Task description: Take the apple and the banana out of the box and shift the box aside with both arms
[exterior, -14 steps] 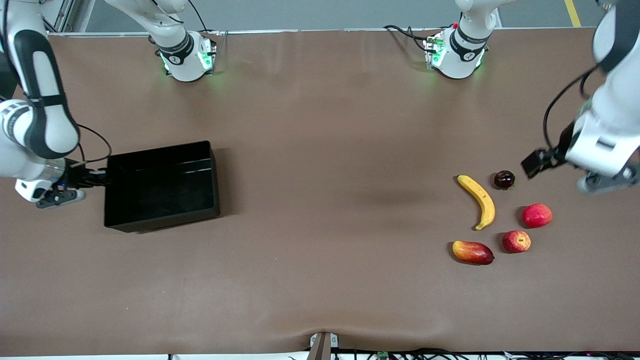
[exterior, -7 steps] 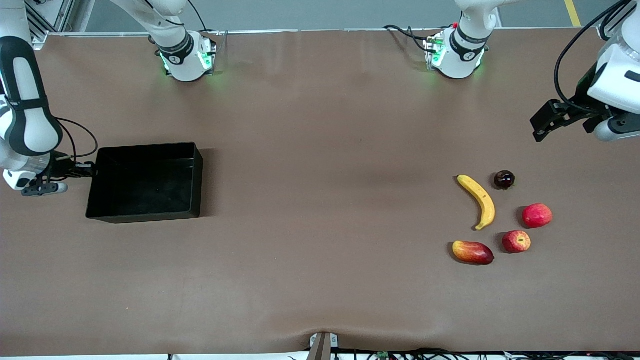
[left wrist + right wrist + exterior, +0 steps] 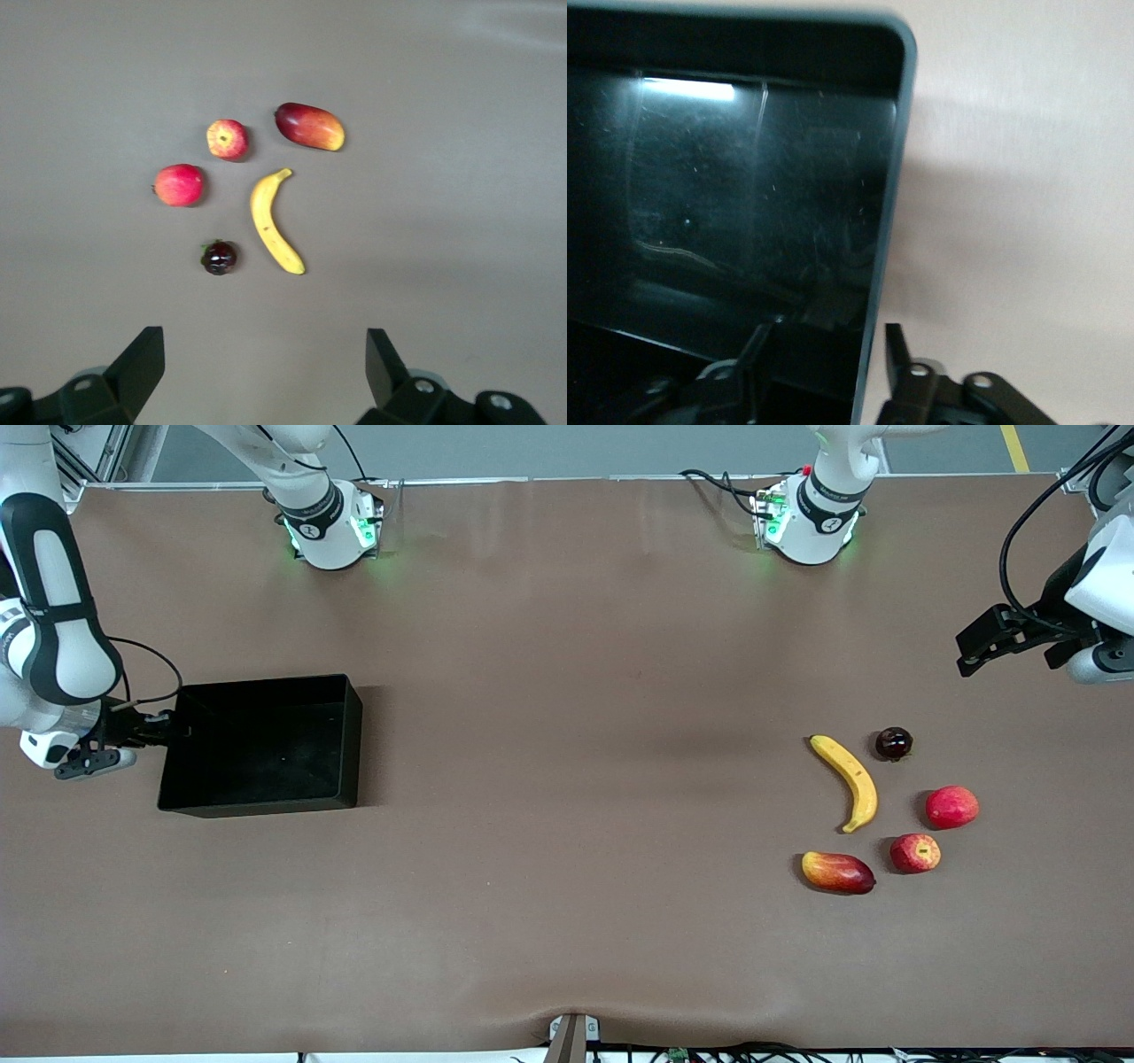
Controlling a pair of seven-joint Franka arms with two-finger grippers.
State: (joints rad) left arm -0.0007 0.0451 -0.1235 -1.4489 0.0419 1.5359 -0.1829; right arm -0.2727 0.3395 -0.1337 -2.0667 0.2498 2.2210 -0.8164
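Leftward, right pincer (image 3: 170, 728) releasing box (image 3: 266, 748) wall — left pincer (image 3: 983, 640) spread, aloft.

The shallow rectangular black plastic box (image 3: 261, 748) looked glossy, its floor (image 3: 744, 204) mirroring a bright strip of light and showing fine scratches. The brown table covering (image 3: 567, 691) was matt, like smooth cloth or paper. The long curved yellow banana (image 3: 849, 781) looked smooth; the small dark round fruit (image 3: 893, 743) above it in the frame shone.
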